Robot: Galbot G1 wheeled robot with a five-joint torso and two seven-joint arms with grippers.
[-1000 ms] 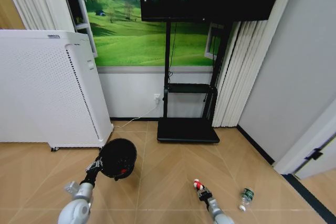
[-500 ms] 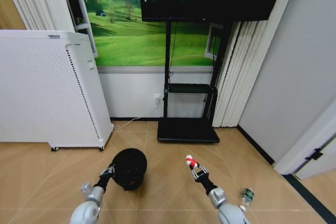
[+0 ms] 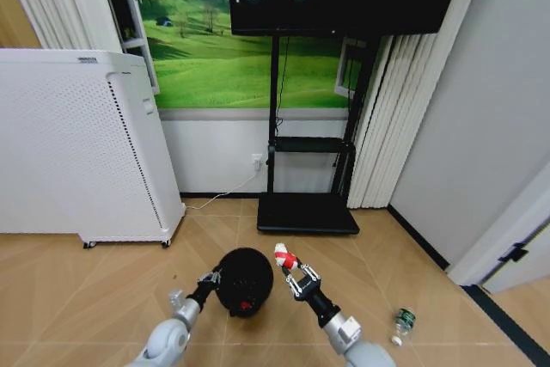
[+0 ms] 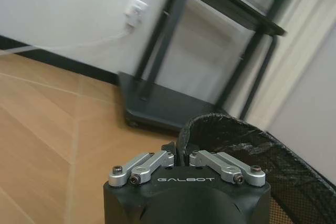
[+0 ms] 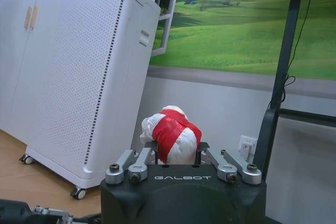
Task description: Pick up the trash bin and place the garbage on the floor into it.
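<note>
Off to the left of the room stands the white appliance (image 3: 82,148) on its wheels, well apart from both sets of jaws and untouched. Next comes the left gripper (image 3: 209,279), its jaws clamped on the rim of the trash bin (image 3: 244,279); the left wrist view shows the black mesh edge pinched between them. Over the last second the bin has been carried rightward and lowered toward the middle, so it now hangs just beside the right gripper (image 3: 300,280) rather than far off by the appliance. Inside the bin a red patch shows low down, which I take to be one lump of garbage already in there, though that is a judgement from a small mark. The right gripper has risen from the floor (image 3: 69,298) in the same second, and its jaws grip a red-and-white lump (image 3: 285,257) that sticks out ahead of the fingertips, close to the bin's rim but not yet over the opening. The two arms have closed on each other, so the drop looks near. Further right, well away from either set of jaws, the small green bottle (image 3: 403,323) lies on the floor by the dark strip, the last piece to collect.
</note>
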